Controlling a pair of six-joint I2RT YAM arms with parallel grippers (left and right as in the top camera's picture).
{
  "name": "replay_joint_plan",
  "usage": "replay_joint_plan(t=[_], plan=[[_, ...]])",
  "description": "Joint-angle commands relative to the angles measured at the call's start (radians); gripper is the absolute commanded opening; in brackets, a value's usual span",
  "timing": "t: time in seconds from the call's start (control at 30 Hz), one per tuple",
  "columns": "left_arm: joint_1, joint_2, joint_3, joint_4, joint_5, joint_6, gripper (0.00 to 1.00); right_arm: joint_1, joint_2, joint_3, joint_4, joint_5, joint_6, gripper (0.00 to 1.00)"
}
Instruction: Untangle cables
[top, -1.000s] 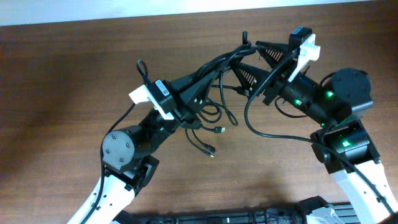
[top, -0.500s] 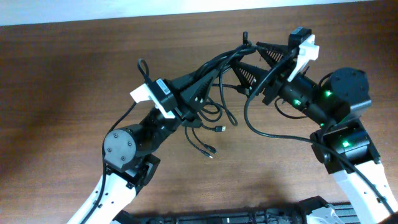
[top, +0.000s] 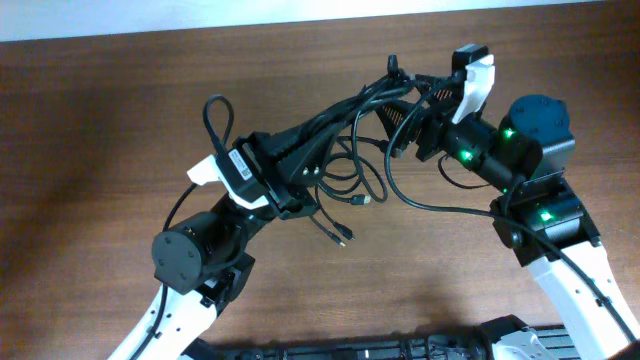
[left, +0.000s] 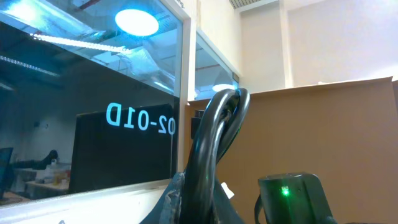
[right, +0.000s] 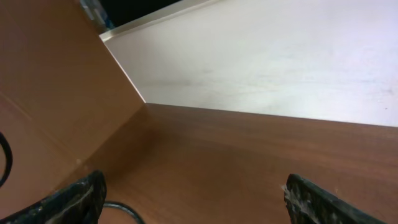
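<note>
A bundle of black cables hangs lifted above the brown table. My left gripper is shut on the bundle, which rises between its fingers in the left wrist view, where the gripper shows at the bottom edge. Loose ends with plugs dangle below over the table. My right gripper is open, its fingers near the bundle's upper right end. In the right wrist view the gripper holds nothing, and a thin cable passes by its left finger.
The wooden table stretches to the left and front. A white wall runs along the far edge. A thin black cable loops from the right gripper toward the right arm's base.
Both arms have shifted left. The left gripper has raised the bundle a little, and the dangling plug ends have moved. The right gripper is still near the bundle's upper end.
</note>
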Motion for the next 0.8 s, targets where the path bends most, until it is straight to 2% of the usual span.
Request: replay_joint_plan(t=[0.0,0.17,0.33,0.53,0.77], plan=[[0.0,-0.01,0.027,0.013,-0.014,0.002,0.0,-0.005,-0.006,-0.002,-0.01,0.009,-0.008,0.9],[0.0,-0.01,0.027,-0.048,-0.042,0.063,0.0,-0.005,-0.051,-0.001,0.055,-0.169,-0.008,0.9],[0.0,-0.01,0.027,-0.067,-0.056,0.099,0.0,-0.005,-0.167,-0.001,0.082,-0.164,-0.008,0.9],[0.0,-0.01,0.027,-0.067,0.008,0.098,0.0,-0.005,-0.169,-0.001,0.089,-0.006,-0.008,0.9],[0.0,-0.01,0.027,-0.074,0.101,0.098,0.0,-0.005,-0.167,-0.001,0.089,-0.002,-0.008,0.9]])
